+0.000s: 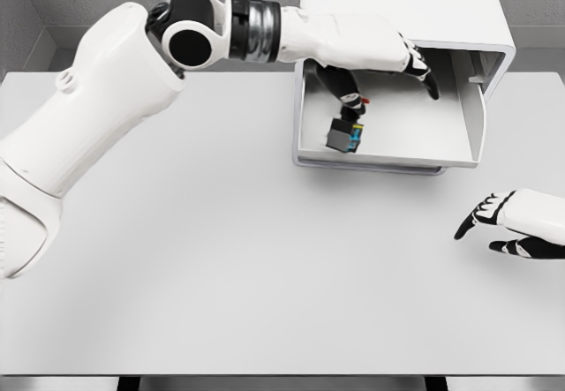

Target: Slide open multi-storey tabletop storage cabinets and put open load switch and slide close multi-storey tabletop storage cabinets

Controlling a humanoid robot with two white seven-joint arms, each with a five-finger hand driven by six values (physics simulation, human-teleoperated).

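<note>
Left hand (375,60) over open drawer; load switch (344,134) inside.

The left hand is extended over the pulled-out drawer (388,154) of the white storage cabinet (402,7), fingers loosely spread, nothing gripped. The small dark load switch is seen just below them, tilted, near the drawer's left wall. The right hand (516,223) is held relaxed and empty above the white table (221,259).
</note>
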